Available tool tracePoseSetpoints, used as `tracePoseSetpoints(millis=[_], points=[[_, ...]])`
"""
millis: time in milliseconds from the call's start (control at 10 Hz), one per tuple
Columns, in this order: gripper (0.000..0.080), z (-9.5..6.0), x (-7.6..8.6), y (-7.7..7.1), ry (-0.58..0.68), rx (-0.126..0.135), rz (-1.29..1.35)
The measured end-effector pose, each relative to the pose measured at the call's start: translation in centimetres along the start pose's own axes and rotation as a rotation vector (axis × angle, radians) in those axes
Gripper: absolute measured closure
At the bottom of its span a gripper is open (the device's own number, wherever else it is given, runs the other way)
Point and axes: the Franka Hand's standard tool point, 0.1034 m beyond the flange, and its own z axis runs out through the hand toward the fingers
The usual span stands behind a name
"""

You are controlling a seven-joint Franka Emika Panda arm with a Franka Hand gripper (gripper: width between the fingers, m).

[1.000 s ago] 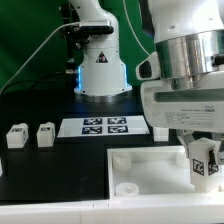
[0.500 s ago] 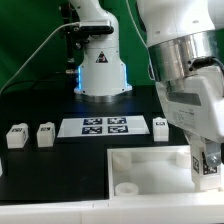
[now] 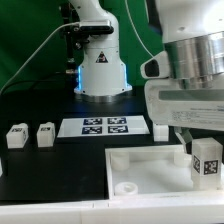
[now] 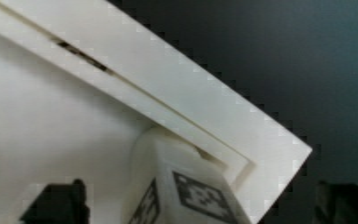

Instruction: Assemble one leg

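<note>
Tool, seemingly releasing the leg, has swung back upright from its tilt.

Bright, even light — white parts glare; the wrist view is soft, blurred.

Marker board flat on black table; white square plate near front, prob. w/ corner holes.
</note>
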Motion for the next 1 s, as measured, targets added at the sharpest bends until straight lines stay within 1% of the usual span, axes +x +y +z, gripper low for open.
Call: tracePoseSetpoints(millis=[100, 200, 300, 400, 600, 700, 800, 900, 1000], points=[[0.0152, 0.05, 0.12, 0.13, 0.0, -0.001, -0.07], [0.0152, 0.04, 0.24, 0.21, 0.002, -0.003, -0.217], [0.0151, 0.05, 0.24, 0.22, 0.001, -0.003, -0.272], [0.0151, 0.03, 0.31, 0.27, 0.004, -0.008, -0.4], [0.0151, -0.07, 0.64, 0.39, 0.024, -0.054, -0.748], [0.0151, -0.11, 0.76, 0.42, 0.027, -0.066, -0.866], [0.0151, -0.09, 0.78, 0.45, 0.026, -0.065, -0.87], [0.0151, -0.08, 0.74, 0.43, 0.027, -0.063, -0.82], [0.0244, -0.08, 0.77, 0.45, 0.027, -0.063, -0.826]])
